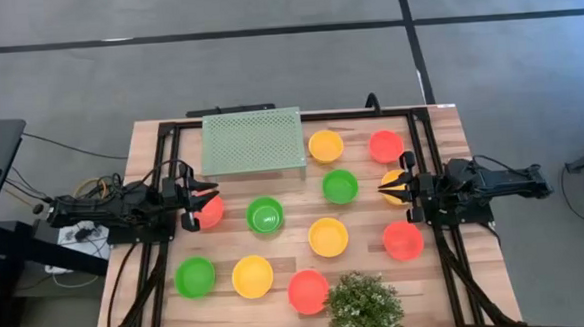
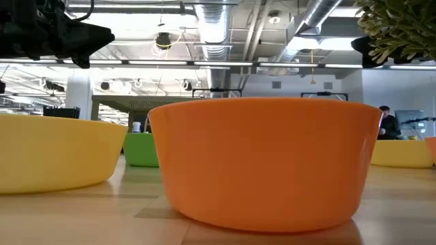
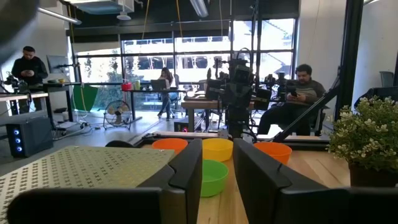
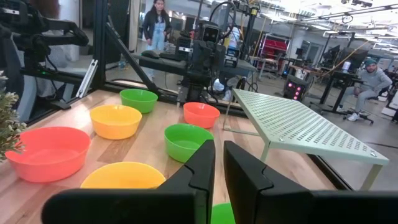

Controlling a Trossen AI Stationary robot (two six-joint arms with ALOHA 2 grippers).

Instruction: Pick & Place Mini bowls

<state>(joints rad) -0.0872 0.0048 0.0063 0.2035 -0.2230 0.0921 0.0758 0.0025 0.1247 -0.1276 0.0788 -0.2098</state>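
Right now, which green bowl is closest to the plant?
The green bowl at the table's front left corner isn't it. The nearest is the green bowl in the middle, beside the holey stand, straight back from the plant.

An open robotics lab, busy and industrial.
Bare silver ducts (image 2: 320,27) run overhead, people sit at desks (image 3: 37,93) with monitors, a floor fan (image 3: 116,113) stands by the big windows (image 3: 180,53).
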